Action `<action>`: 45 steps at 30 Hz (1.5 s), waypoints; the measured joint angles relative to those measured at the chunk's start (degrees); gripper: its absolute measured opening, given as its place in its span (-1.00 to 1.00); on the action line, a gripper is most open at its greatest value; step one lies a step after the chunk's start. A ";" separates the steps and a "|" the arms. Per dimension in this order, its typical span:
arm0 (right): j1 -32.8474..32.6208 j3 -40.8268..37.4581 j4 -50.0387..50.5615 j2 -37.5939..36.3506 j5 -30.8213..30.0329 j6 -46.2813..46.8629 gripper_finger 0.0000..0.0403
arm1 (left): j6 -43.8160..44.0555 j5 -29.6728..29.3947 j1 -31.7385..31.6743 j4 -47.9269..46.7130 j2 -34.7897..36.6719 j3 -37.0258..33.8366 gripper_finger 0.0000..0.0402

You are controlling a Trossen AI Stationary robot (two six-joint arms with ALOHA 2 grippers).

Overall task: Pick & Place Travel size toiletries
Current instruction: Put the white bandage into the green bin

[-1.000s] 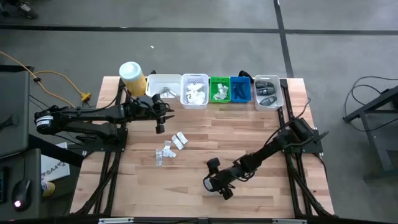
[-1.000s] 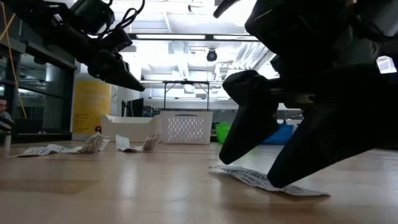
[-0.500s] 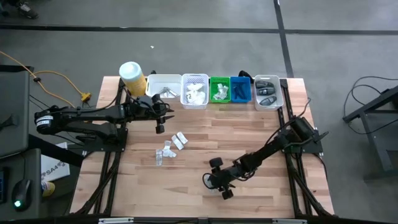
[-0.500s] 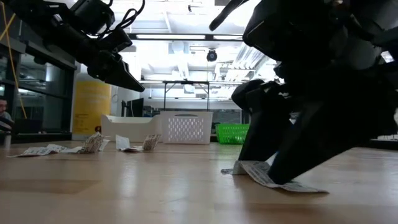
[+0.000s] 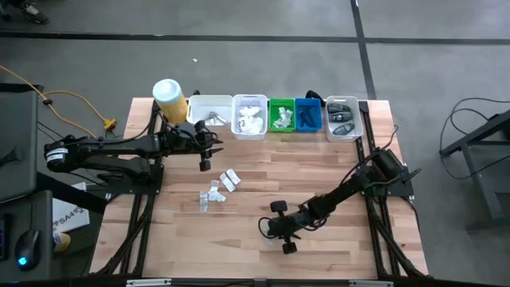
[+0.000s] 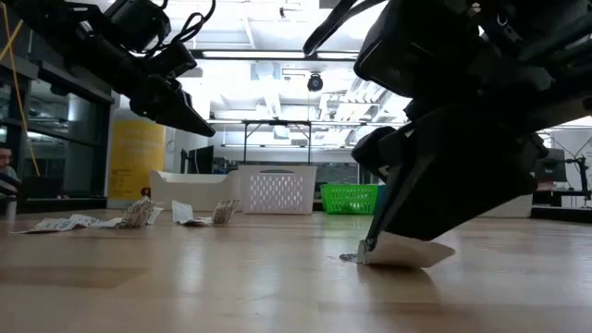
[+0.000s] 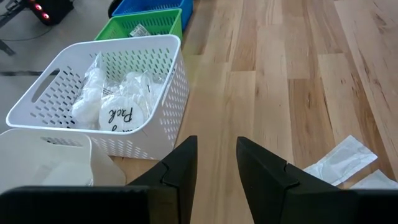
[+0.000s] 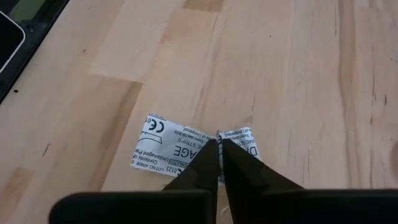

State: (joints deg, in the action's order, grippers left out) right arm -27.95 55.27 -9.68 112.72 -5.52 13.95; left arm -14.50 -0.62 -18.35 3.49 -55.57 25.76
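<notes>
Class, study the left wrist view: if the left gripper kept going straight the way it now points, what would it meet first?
Probably bare table: the left gripper aims along the wood just beside the white basket, which lies slightly off that line. Depth is unclear, so it might clip the basket's corner.

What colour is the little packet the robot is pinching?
White with black printed letters. The packet shows best in the right wrist view, pinched by the right gripper.

Bins [image 5: 249, 116] line far edge; sachet cluster [image 5: 218, 188] mid-table; front-left boards bare.
</notes>
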 joint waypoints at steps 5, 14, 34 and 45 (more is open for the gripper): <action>0.60 -0.09 0.43 -1.12 0.57 0.01 -0.98 | 0.00 0.00 0.00 -0.10 -0.01 0.00 -0.45; 3.06 -0.24 2.67 -4.91 -0.36 2.76 -0.98 | 0.00 0.00 0.00 -0.20 0.00 0.00 -0.45; 20.15 -0.06 27.71 -20.46 -6.09 -3.30 -0.98 | -0.24 0.01 0.00 -0.15 -0.01 0.00 -0.45; 33.79 -0.04 29.06 -23.05 -12.95 -16.45 -0.98 | -0.24 0.01 0.00 -0.16 0.00 0.00 -0.45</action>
State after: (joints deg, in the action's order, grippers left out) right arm 5.84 55.22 19.38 89.67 -18.47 -2.50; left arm -14.74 -0.61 -18.35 3.33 -55.57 25.76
